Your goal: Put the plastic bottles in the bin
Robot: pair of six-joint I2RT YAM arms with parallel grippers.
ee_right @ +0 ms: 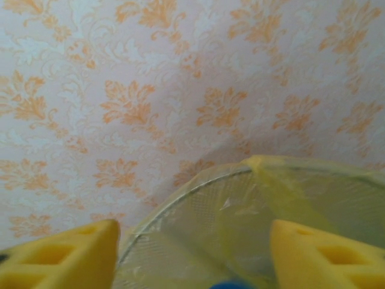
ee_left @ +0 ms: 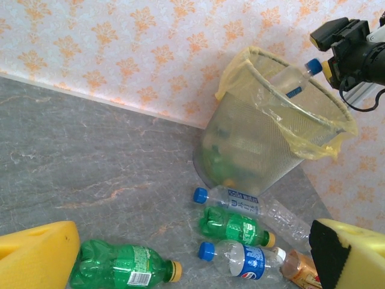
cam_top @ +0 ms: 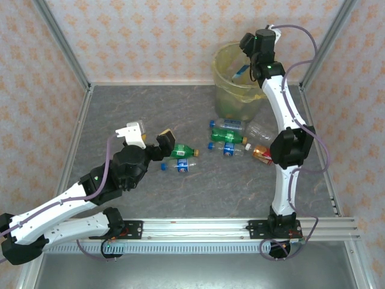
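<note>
Yellow pads of the right pincer (ee_right: 192,256) are standing well apart above the mouth of the bin (ee_right: 180,208), gripping nothing. In the left wrist view a blue-capped clear bottle (ee_left: 293,81) is tilting inside the bin's rim, its cap pointing up and lying just beside that pincer's tips. The bin is sitting at the far side of the grey worktop (cam_top: 150,108), close to the back wall, with its yellow liner folding over the rim.

The left pincer (cam_top: 150,137) is hovering high over the worktop with its jaws spread wide and nothing between them. A green bottle (cam_top: 182,152) is lying on its side just beyond its tips, and a blue-labelled bottle (cam_top: 180,165) is lying right next to that one.

Near the foot of the bin more bottles are lying in a loose group: a long clear bottle (ee_left: 240,197), a second green one (ee_left: 234,226), a clear bottle with a blue label (ee_left: 243,259), a crumpled clear bottle (ee_left: 289,220) and an amber bottle (ee_left: 301,268).
</note>
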